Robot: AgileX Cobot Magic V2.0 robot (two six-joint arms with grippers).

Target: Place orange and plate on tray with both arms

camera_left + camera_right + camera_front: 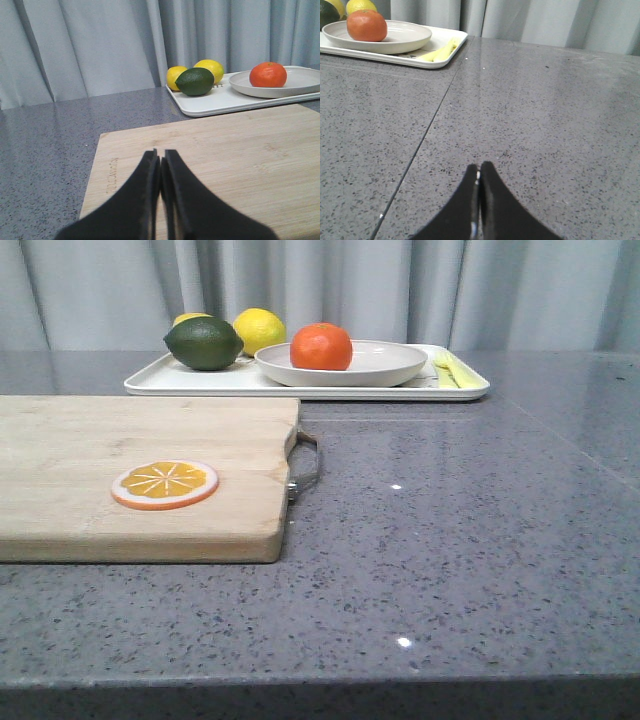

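Observation:
The orange rests in the off-white plate, and the plate stands on the white tray at the back of the table. Both wrist views show them too: orange, plate, tray; orange, plate, tray. My left gripper is shut and empty over the wooden cutting board, well short of the tray. Shut and empty as well, my right gripper hangs over bare grey table, far from the tray. Neither gripper appears in the front view.
On the tray's left end lie a dark green avocado and two yellow lemons; pale yellow pieces lie on its right end. The cutting board with a metal handle carries a flat orange slice. A grey curtain hangs behind.

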